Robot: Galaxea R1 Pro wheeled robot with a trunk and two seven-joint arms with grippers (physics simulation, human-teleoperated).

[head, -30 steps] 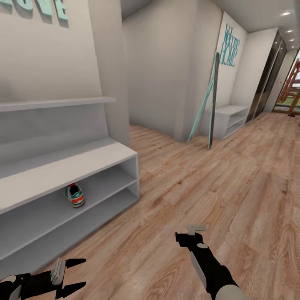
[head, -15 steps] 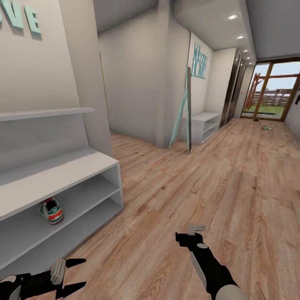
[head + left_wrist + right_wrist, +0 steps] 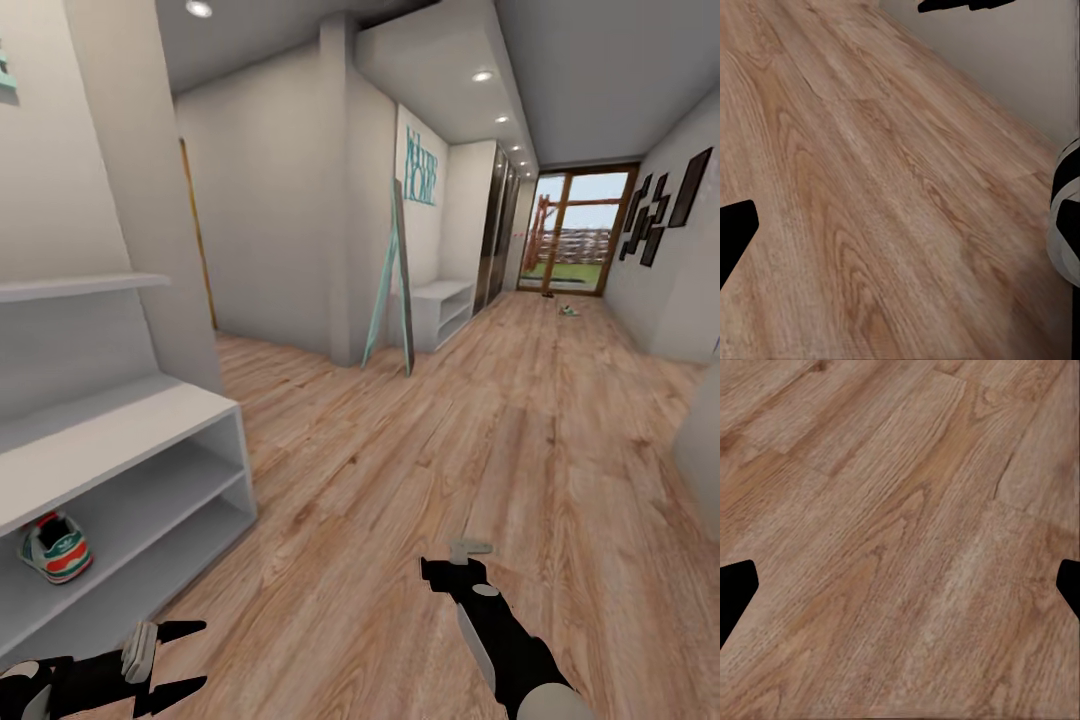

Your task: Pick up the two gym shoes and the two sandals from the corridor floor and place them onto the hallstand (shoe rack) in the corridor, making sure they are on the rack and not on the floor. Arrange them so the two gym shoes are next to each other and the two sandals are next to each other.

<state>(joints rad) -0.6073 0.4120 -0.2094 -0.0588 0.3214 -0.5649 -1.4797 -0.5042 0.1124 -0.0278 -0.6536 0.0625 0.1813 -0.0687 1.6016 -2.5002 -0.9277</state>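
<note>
Both jaws are being held apart over the corridor floor (image 3: pixel 420 470): the left gripper (image 3: pixel 178 656) is showing two black fingers spread wide at about 7 o'clock in the head view, and the right gripper (image 3: pixel 462 560) is being carried at about 5 o'clock, its fingertips seen spread at the opposite edges of the right wrist view with nothing between them. Bare wood planks are being shown under the right gripper (image 3: pixel 900 577) and under the left gripper (image 3: pixel 735 225). One gym shoe (image 3: pixel 55 548) is lying on the upper low shelf of the hallstand (image 3: pixel 120 425), at about 8 o'clock, heel outward, its green and red heel being turned toward the corridor. It is being kept well apart from both grippers, up at 11 o'clock of the left one and far off toward 9 o'clock of the right one. A small pale object (image 3: pixel 568 310), too small to be identified, is lying on the planks far down the corridor between 2 and 3 o'clock, near the glass door (image 3: pixel 572 240). A teal-edged leaning panel (image 3: pixel 392 285) is being propped against the wall beside a second low white shelf unit (image 3: pixel 440 310).
</note>
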